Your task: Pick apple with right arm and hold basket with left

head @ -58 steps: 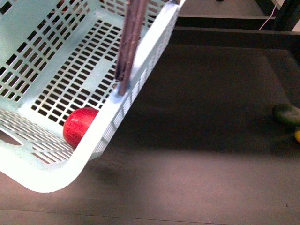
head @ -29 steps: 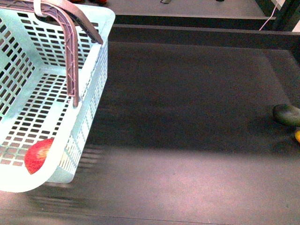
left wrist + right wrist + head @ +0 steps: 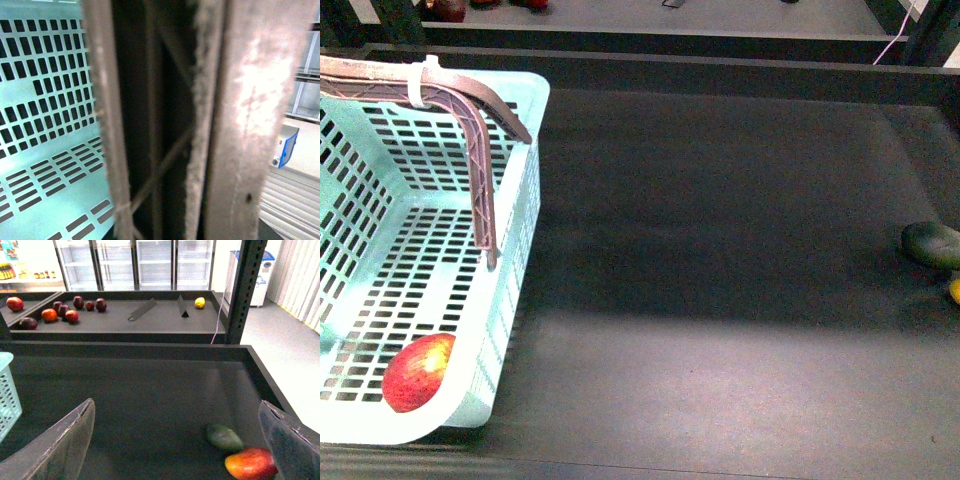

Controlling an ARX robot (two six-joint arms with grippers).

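The pale mint-green basket stands at the left of the dark table in the front view, its brown lattice handle arching over it. The red apple with yellow streaks lies inside, in the basket's near corner. In the left wrist view the brown handle fills the picture very close up, with the basket's slotted wall behind it; my left gripper is shut on the basket and its own fingers do not show. My right gripper is open and empty above the table, far right of the basket.
A dark green oval fruit and a red-and-yellow fruit lie at the table's right side, between my right fingers in the wrist view. A far shelf holds several small dark-red fruits and a yellow one.
The basket has swung left and come down from a tilt to nearly level. The apple stays in its near corner and moved left with it. The green fruit has not moved.
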